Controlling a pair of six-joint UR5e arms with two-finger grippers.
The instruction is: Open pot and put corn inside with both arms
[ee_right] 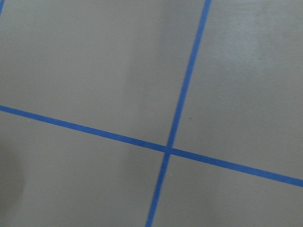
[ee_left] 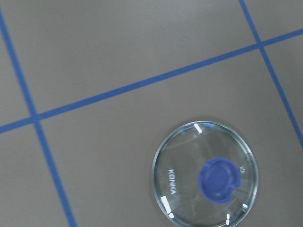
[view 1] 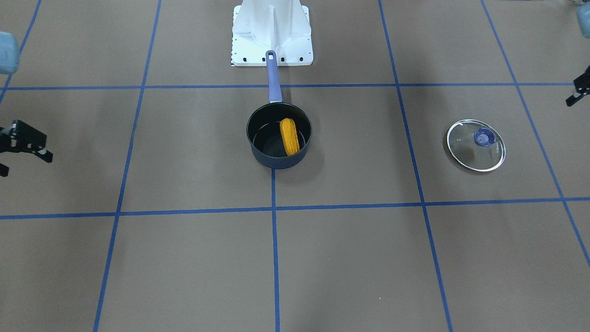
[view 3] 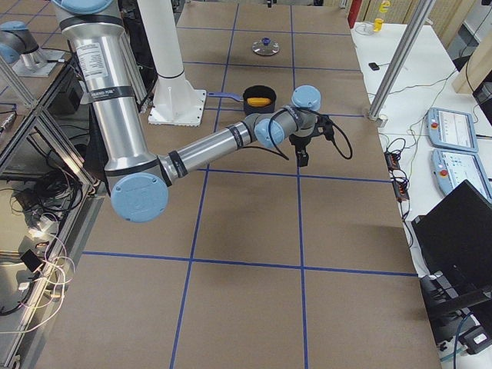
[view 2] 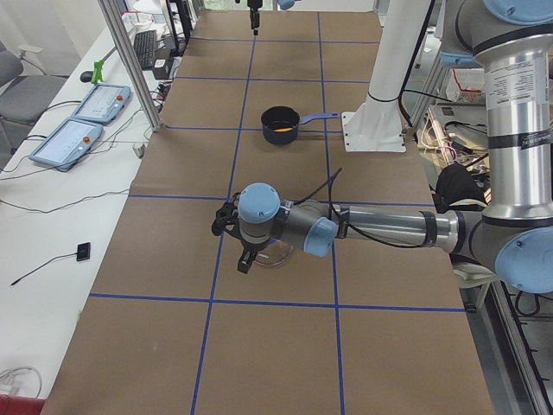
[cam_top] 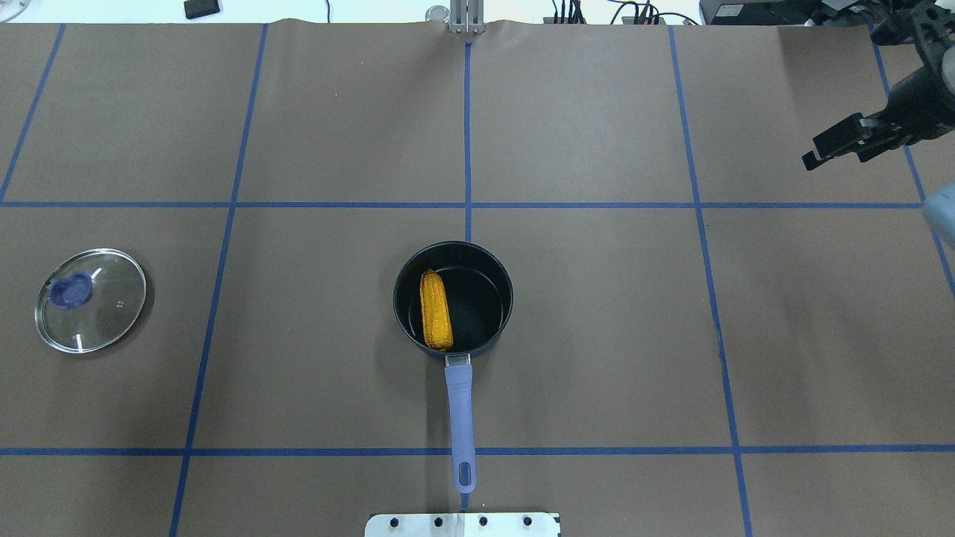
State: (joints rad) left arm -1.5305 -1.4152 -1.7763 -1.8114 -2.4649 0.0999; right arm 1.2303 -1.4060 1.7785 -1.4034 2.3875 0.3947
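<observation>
The yellow-orange corn (view 1: pixel 289 136) (cam_top: pixel 436 310) lies inside the open dark pot (view 1: pixel 276 161) (cam_top: pixel 508 287) at the table's middle. The pot's purple handle (cam_top: pixel 459 414) points toward the robot base. The glass lid (view 1: pixel 475 145) (cam_top: pixel 91 300) with its blue knob lies flat on the table on the robot's left; it also shows in the left wrist view (ee_left: pixel 206 175). My left gripper (view 1: pixel 576 94) (view 2: pixel 235 246) hovers above and beside the lid, open and empty. My right gripper (view 1: pixel 25 166) (cam_top: pixel 821 149) is open and empty, far to the robot's right of the pot.
The white base pedestal (view 1: pixel 272 34) stands just behind the pot handle's end. Blue tape lines grid the brown table cover. An aluminium post (view 3: pixel 400 61) and control pendants (view 3: pixel 453 131) stand off the table's far side.
</observation>
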